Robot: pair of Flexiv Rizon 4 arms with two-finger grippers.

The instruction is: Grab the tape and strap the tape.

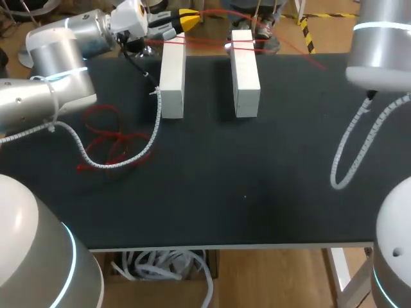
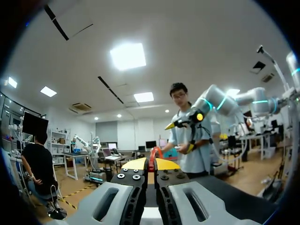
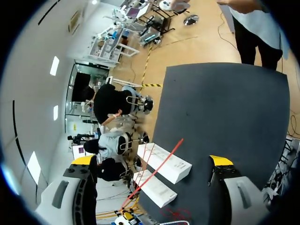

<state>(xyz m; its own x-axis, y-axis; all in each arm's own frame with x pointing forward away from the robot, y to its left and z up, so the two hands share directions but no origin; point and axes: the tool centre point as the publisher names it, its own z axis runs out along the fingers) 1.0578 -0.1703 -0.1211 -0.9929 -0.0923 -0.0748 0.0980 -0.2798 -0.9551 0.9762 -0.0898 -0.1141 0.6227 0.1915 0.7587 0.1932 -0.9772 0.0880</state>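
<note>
Head view: the near half of the bench (image 1: 257, 192) is bare dark surface, open from the middle out to the right edge. 2 white blocks lie side by side near the far edge, the left block (image 1: 173, 77) and the right block (image 1: 245, 74), both with their long sides running from near to far and an open lane between them. The left arm comes in from the left, and its coiled white cable (image 1: 128, 157) sags onto the bench beside the left block. Loose red loops (image 1: 109, 138) lie under that cable, near the left edge. The tape (image 1: 244, 43) runs roughly left to right across the far ends of both blocks and on past the far edge. The left pincer (image 1: 187, 19) hangs beyond the far edge, just past the left block. The right arm (image 1: 379, 38) stays at the right side, well apart from the blocks.

Left wrist view: the left pincer (image 2: 150, 165) has its 2 yellow tips pressed close together with the red tape (image 2: 153, 154) pinched between them, standing up edge-on.

Right wrist view: the right pincer (image 3: 152, 161) is spread wide and grips nothing, high over the bench (image 3: 225, 103), which lies bare ahead of it. Under it lie the 2 blocks, one (image 3: 165, 164) and the other (image 3: 153, 188), parallel. The tape (image 3: 164, 159) crosses both as several separate strands, across their long axes.
</note>
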